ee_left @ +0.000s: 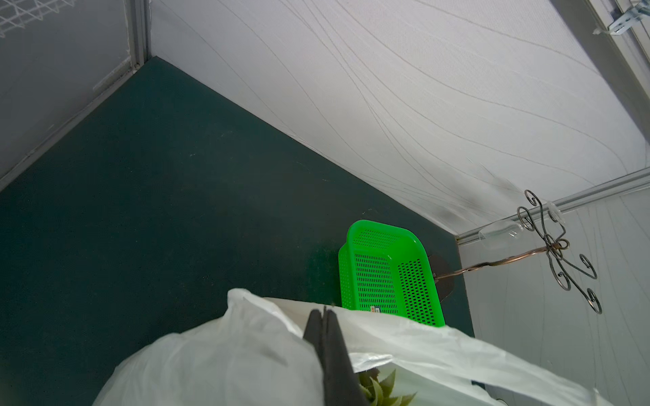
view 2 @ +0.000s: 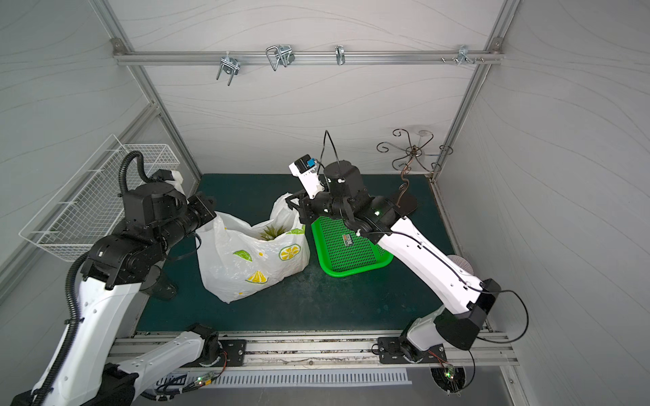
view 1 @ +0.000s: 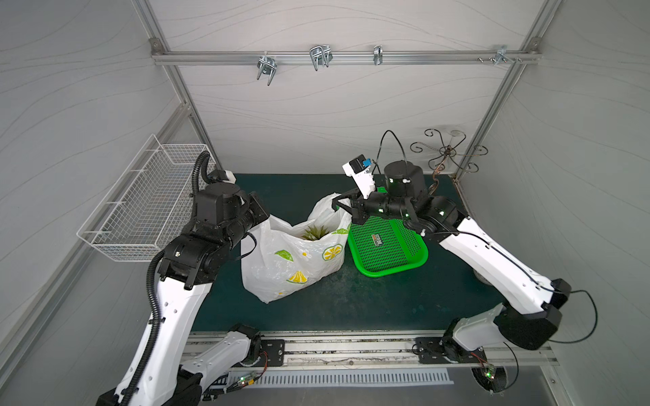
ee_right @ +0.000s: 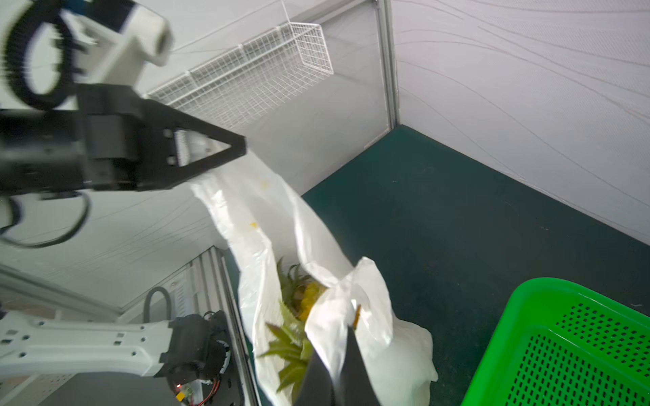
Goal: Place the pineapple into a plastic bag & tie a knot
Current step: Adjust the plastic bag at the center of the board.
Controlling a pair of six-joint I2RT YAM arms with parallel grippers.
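Plastic bag, white and crinkly with lemon and lime prints, stands in the middle of a dark green mat. Its mouth is pulled open between two robot arms. Inside it sits the pineapple; only its spiky green crown and a patch of yellow skin show through the opening.

The left gripper has its jaws pressed together on the bag's left handle, holding the thin film up at the bag's left top edge. In both top views the arm's own wrist hides those fingertips.

The right gripper is likewise clamped tight on the other handle, at the bag's far right corner, and lifts it into a peak. The two handles are held well apart.

Just to the right of the bag lies a bright green perforated tray, and the right arm reaches over it. A white wire basket sits against the left wall. A curly metal stand is in the far right corner.
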